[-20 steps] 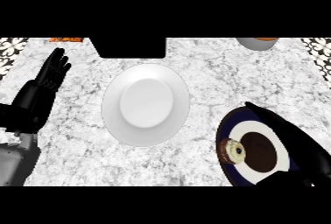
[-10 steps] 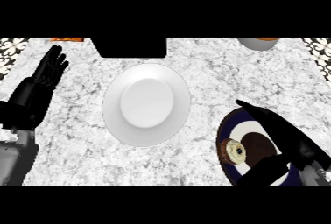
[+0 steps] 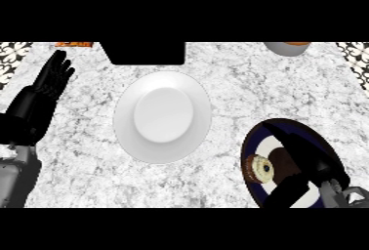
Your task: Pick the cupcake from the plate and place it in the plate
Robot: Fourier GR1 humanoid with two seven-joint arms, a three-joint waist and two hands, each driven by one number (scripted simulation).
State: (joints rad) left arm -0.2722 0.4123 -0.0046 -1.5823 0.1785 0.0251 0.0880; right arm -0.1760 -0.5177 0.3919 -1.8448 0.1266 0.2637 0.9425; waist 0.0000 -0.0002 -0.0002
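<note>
1. The black right hand, at four o'clock, hides much of the round dark-blue plate; its fingers are straight, not closed.
2. The tan-and-brown cupcake lies on that plate, between fingers and thumb.
3. The glossy white plate sits at centre; the left hand is open at nine o'clock.

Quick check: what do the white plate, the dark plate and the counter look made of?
White plate: glazed ceramic, probably; smooth, uniform, softly shaded. Dark plate: likely glazed ceramic too, navy rim with white ring. Counter: marble-like stone, grey veining on white.
</note>
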